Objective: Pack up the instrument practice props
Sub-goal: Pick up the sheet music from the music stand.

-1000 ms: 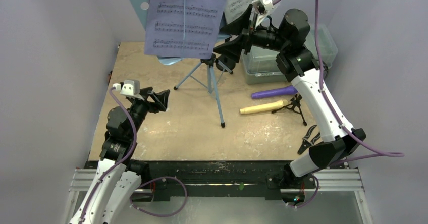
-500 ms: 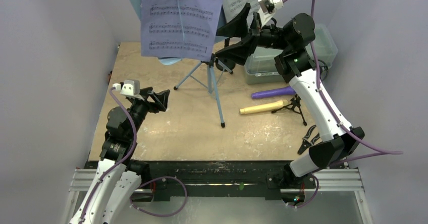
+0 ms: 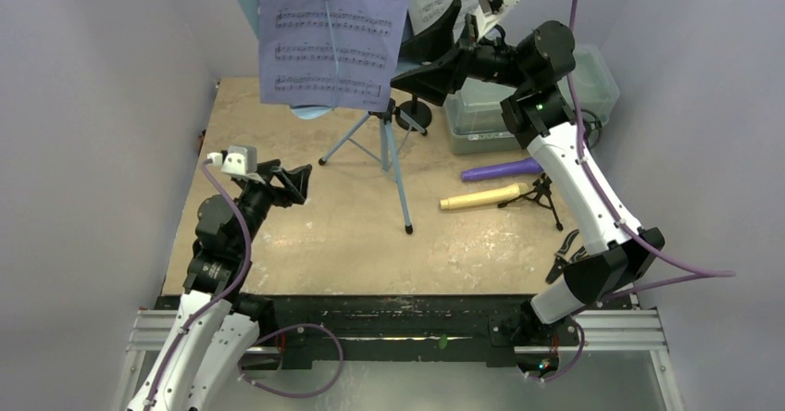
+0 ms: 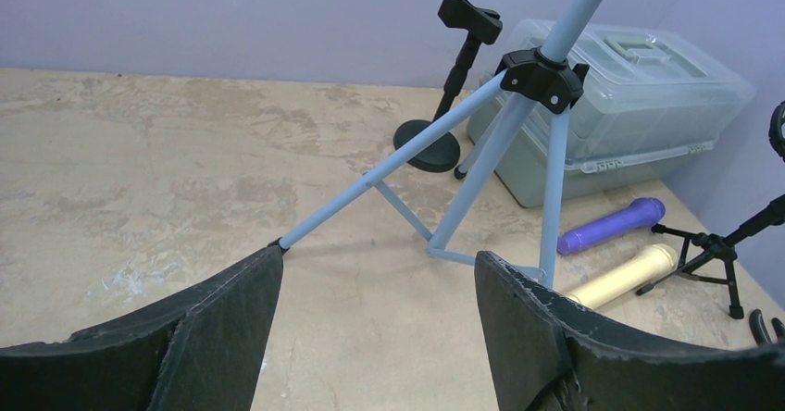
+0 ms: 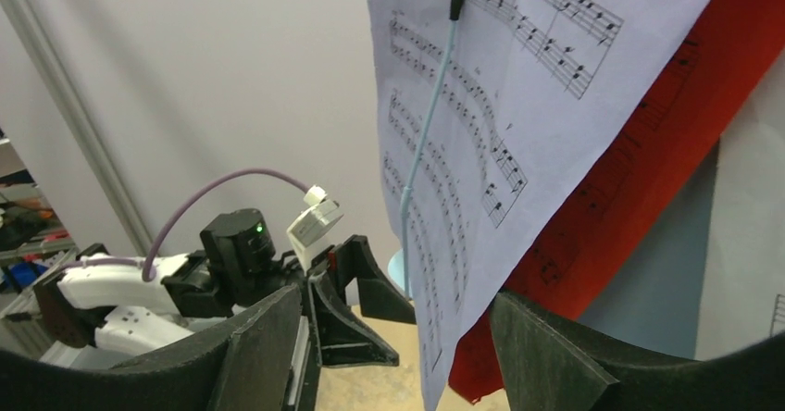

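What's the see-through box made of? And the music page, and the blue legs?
The box looks like plastic: cloudy, grey-green, see-through, with a moulded lid handle. The music page looks like thin matte paper; its printed sheet curves loosely. The blue legs look like smooth painted metal tubes, though they could be plastic, joined by a black collar that looks plastic.

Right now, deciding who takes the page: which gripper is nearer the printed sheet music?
Right. The right gripper is raised at the right edge of the sheet music, jaws open. The left gripper hovers well above the table, well below it.
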Action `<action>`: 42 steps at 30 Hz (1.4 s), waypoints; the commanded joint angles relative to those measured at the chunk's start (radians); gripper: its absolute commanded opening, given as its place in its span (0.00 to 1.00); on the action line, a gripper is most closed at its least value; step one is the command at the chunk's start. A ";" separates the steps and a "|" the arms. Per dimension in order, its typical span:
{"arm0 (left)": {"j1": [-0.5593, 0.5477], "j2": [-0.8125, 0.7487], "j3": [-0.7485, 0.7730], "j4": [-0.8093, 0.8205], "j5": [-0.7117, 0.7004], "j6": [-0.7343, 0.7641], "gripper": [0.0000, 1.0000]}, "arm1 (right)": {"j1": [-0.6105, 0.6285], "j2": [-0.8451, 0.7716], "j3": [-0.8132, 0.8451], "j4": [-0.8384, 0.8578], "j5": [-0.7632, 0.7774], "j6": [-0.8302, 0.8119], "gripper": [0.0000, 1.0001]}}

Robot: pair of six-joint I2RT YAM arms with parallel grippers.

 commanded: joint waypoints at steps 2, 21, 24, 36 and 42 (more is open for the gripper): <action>0.001 0.008 -0.011 0.020 0.000 0.010 0.75 | 0.026 0.032 0.070 0.001 0.053 -0.014 0.73; 0.005 0.021 -0.009 0.020 0.002 0.008 0.75 | -0.003 0.048 0.315 -0.324 0.269 -0.302 0.00; 0.005 0.019 -0.009 0.020 0.003 0.008 0.75 | -0.021 0.047 0.376 -0.379 0.296 -0.367 0.00; 0.004 0.016 -0.009 0.020 0.005 0.007 0.75 | -0.102 0.051 0.591 -0.479 0.404 -0.515 0.00; 0.004 0.013 -0.010 0.020 0.008 0.007 0.75 | -0.144 0.030 0.624 -0.478 0.368 -0.495 0.00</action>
